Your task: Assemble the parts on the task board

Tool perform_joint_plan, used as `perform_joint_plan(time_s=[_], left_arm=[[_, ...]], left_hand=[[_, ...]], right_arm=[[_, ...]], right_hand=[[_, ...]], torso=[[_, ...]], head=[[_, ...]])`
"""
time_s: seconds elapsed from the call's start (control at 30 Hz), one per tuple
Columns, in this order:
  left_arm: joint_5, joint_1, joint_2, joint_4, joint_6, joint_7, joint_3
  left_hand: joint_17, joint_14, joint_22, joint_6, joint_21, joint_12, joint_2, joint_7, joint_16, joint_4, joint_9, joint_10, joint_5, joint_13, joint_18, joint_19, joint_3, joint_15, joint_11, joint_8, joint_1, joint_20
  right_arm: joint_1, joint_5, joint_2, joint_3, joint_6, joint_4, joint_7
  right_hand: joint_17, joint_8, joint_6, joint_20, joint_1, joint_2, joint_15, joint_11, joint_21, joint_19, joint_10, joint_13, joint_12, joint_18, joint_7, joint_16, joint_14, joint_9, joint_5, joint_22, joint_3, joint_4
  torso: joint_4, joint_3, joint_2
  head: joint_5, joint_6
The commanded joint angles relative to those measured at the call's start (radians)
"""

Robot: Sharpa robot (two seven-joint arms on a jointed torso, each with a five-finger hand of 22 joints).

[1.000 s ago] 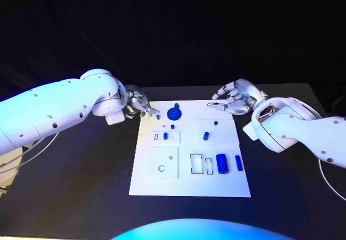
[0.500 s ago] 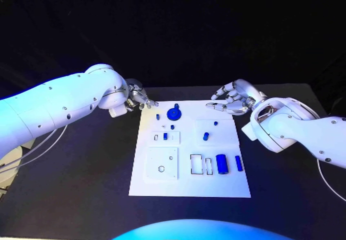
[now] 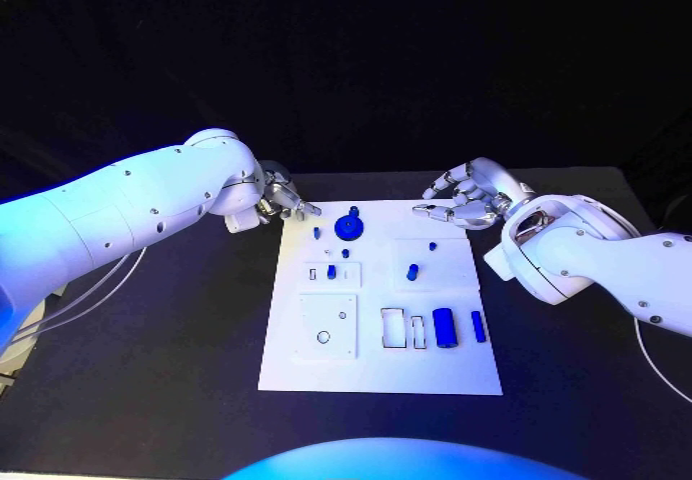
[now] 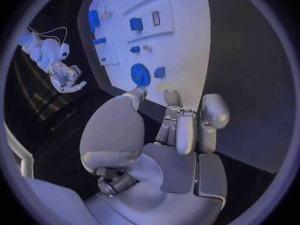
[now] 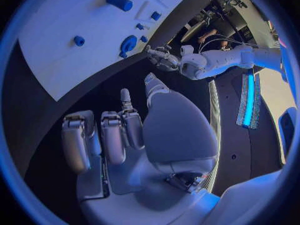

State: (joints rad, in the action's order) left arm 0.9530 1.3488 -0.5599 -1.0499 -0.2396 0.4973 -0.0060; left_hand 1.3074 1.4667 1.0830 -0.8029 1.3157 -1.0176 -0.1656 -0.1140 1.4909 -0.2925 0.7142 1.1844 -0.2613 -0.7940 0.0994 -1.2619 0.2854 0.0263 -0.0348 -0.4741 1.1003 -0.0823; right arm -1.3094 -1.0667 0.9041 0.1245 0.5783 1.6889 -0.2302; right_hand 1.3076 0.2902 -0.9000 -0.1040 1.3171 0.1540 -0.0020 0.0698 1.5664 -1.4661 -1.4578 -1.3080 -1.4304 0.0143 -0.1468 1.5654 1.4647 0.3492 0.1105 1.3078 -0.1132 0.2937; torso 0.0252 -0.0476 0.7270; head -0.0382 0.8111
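White and flat, the board [image 3: 378,360] lies in the middle of the black table [image 3: 159,350], with small blue parts set across it. A round blue disc [image 3: 348,227] stands near its far edge, and a small blue peg [image 3: 316,233] sits just beside the disc on the left. Further along, a short blue piece [image 3: 413,270] rests in a raised square, and two blue cylinders [image 3: 444,328] lie side by side near the right edge, next to empty slots.

At the far left corner of the board, the left hand [image 3: 280,203] hovers with its fingers [image 4: 185,130] partly curled and nothing between them. By the far right corner, off the board, the right hand [image 3: 464,200] has its fingers [image 5: 112,137] curled in and holds nothing as well.
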Motion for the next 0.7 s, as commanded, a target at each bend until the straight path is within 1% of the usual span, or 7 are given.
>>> perform_joint_plan(time_s=[0.03,0.07,0.17,0.2,0.4,0.57,0.7], left_arm=[[-0.017,0.004,0.008,0.008,-0.044,-0.018,-0.001],[-0.018,0.004,0.010,0.010,-0.047,-0.018,-0.002],[-0.021,0.004,0.015,0.016,-0.055,-0.019,-0.004],[-0.021,0.004,0.017,0.017,-0.059,-0.019,-0.005],[-0.026,0.003,0.028,0.026,-0.080,-0.021,-0.014],[-0.028,0.002,0.039,0.038,-0.088,-0.023,-0.021],[-0.028,0.002,0.045,0.047,-0.093,-0.022,-0.025]], left_hand=[[0.101,0.057,0.002,-0.005,0.004,-0.004,0.000,0.001,0.007,-0.001,-0.002,0.007,0.009,-0.003,0.006,-0.010,-0.006,0.001,-0.001,-0.006,-0.009,0.000],[0.103,0.058,0.005,-0.017,0.006,-0.014,0.005,0.005,0.008,-0.001,-0.004,0.014,0.022,-0.010,0.005,-0.012,-0.012,0.004,0.003,-0.015,-0.012,0.001],[0.105,0.059,0.008,-0.024,0.008,-0.019,0.007,0.007,0.009,-0.001,-0.006,0.016,0.032,-0.013,0.005,-0.014,-0.018,0.005,0.004,-0.022,-0.014,0.003],[0.106,0.059,0.009,-0.039,0.009,-0.022,0.010,0.012,0.010,-0.001,-0.003,0.018,0.039,-0.013,0.005,-0.014,-0.024,0.008,0.009,-0.037,-0.015,0.005],[0.109,0.060,0.012,-0.044,0.011,-0.024,0.012,0.014,0.011,0.000,-0.002,0.019,0.042,-0.014,0.004,-0.016,-0.026,0.010,0.010,-0.043,-0.013,0.006],[0.111,0.061,0.014,-0.047,0.012,-0.025,0.015,0.016,0.013,0.000,-0.001,0.019,0.044,-0.015,0.004,-0.017,-0.027,0.011,0.012,-0.047,-0.012,0.007],[0.112,0.062,0.014,-0.049,0.012,-0.027,0.020,0.017,0.013,0.000,-0.001,0.020,0.044,-0.015,0.004,-0.017,-0.027,0.012,0.013,-0.050,-0.010,0.008]], right_arm=[[0.001,-0.004,-0.003,0.000,0.001,-0.001,0.012],[0.001,-0.004,-0.003,0.000,0.001,-0.001,0.012],[0.001,-0.004,-0.005,0.000,0.001,-0.002,0.012],[0.001,-0.004,-0.005,0.000,0.001,-0.002,0.012],[0.002,-0.003,-0.007,0.000,0.000,-0.003,0.013],[0.002,-0.003,-0.008,0.000,-0.001,-0.004,0.012],[0.003,-0.003,-0.009,0.000,-0.001,-0.004,0.012]], right_hand=[[0.237,0.005,0.009,0.007,-0.009,0.002,-0.005,-0.004,0.004,-0.105,0.006,-0.147,0.004,-0.014,0.000,-0.006,0.100,0.001,0.006,0.263,0.004,-0.001],[0.237,0.005,0.009,0.007,-0.009,0.002,-0.005,-0.004,0.004,-0.105,0.006,-0.147,0.004,-0.014,0.000,-0.006,0.100,0.001,0.006,0.263,0.004,-0.001],[0.237,0.005,0.009,0.007,-0.009,0.002,-0.005,-0.004,0.004,-0.105,0.006,-0.147,0.004,-0.014,0.000,-0.006,0.100,0.001,0.006,0.263,0.004,-0.001],[0.237,0.005,0.009,0.007,-0.009,0.002,-0.005,-0.004,0.004,-0.105,0.006,-0.147,0.004,-0.014,0.000,-0.006,0.100,0.001,0.006,0.263,0.004,-0.001],[0.235,0.005,0.009,0.007,-0.009,0.001,-0.005,-0.004,0.004,-0.105,0.007,-0.146,0.004,-0.014,0.000,-0.007,0.099,0.001,0.008,0.263,0.004,-0.002],[0.235,0.005,0.010,0.007,-0.009,0.000,-0.005,-0.004,0.004,-0.105,0.006,-0.147,0.004,-0.014,0.000,-0.007,0.099,0.001,0.009,0.263,0.004,-0.002],[0.235,0.005,0.010,0.007,-0.009,0.000,-0.005,-0.004,0.004,-0.105,0.006,-0.147,0.004,-0.014,0.000,-0.007,0.099,0.001,0.009,0.263,0.004,-0.002]], torso=[[0.0007,0.0006,0.000],[0.0009,0.0005,0.000],[0.0000,0.0001,0.000],[-0.0001,0.0002,0.000],[-0.0011,0.0000,0.000],[0.0003,0.0004,-0.001],[-0.0010,-0.0013,-0.001]], head=[[0.000,0.000],[0.000,0.000],[-0.002,0.001],[-0.002,0.001],[-0.002,0.002],[-0.002,0.003],[-0.003,0.004]])
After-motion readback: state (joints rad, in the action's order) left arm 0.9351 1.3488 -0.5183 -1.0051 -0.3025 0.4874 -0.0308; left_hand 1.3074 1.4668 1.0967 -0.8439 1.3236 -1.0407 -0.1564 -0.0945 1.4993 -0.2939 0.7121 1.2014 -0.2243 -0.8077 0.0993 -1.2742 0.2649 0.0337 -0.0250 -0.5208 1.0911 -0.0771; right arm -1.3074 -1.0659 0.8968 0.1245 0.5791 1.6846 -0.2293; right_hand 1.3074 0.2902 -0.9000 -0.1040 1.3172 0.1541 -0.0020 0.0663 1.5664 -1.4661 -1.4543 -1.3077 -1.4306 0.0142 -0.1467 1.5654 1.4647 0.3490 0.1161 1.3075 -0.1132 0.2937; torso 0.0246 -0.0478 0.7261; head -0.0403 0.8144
